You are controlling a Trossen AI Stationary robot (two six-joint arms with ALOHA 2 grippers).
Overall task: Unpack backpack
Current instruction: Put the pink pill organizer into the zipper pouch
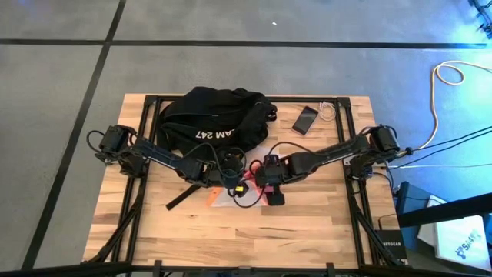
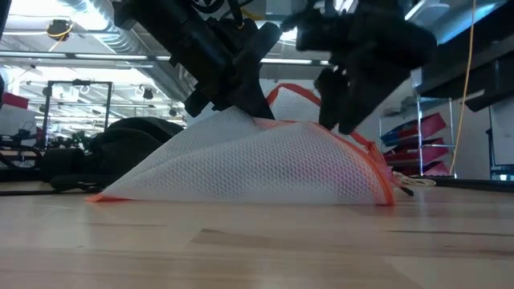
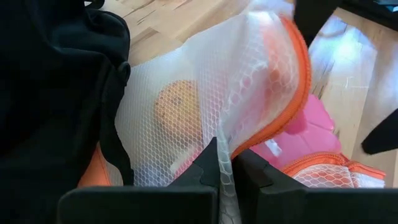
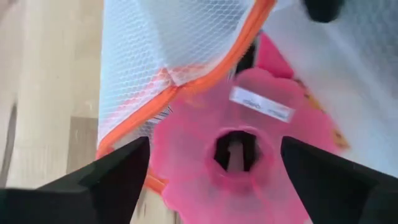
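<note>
So the big black soft fabric backpack with the white "AM 247" lettering is sitting at the upper middle of the light wooden bench in the high view, just above both arms. In the low view it's showing as a dark lump at the middle left, behind the mesh.

Right below it, at the centre of the high view, a white mesh pouch with orange trim is lying on the bench, tented up like a little pyramid in the low view. The left tool is pinching the mesh tight, fingers fully closed on it at the bottom middle of its wrist view. Something round and orange is showing through the mesh there.

The right tool is hanging with its fingers spread wide on either side of a flat pink plastic piece with a hole in it, not touching it as far as I can see.

A small flat black phone is lying just right of the backpack.
</note>
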